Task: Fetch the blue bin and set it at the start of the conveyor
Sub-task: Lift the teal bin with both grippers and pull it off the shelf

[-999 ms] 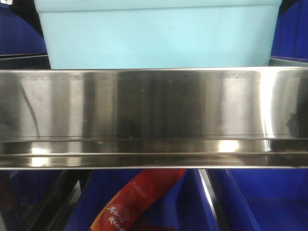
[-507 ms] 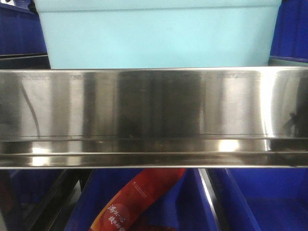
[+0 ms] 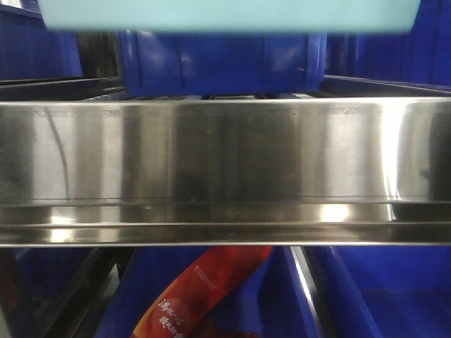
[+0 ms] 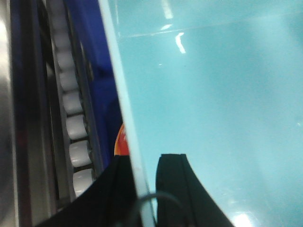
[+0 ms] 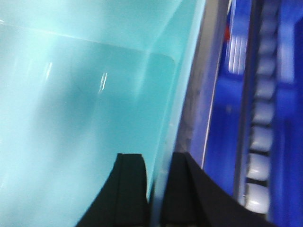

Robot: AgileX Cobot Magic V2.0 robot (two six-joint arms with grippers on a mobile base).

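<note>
The blue bin (image 3: 225,15) shows only as a light turquoise strip along the top edge of the front view, above the steel shelf rail. My left gripper (image 4: 144,163) is shut on the blue bin's (image 4: 213,94) left rim, one black finger inside the tub and one outside. My right gripper (image 5: 158,161) is shut on the blue bin's (image 5: 80,109) right rim in the same way. The tub's smooth inside looks empty in both wrist views. The conveyor start is out of view.
A wide stainless steel shelf rail (image 3: 225,169) crosses the front view. Dark blue ribbed crates (image 3: 218,63) stand behind it and below it, one holding a red packet (image 3: 204,289). White roller tracks (image 4: 75,123) (image 5: 260,142) run beside the tub on both sides.
The blue bin has risen: it filled the upper front view before and now only its lower edge shows at the top, uncovering the dark blue crate behind it.
</note>
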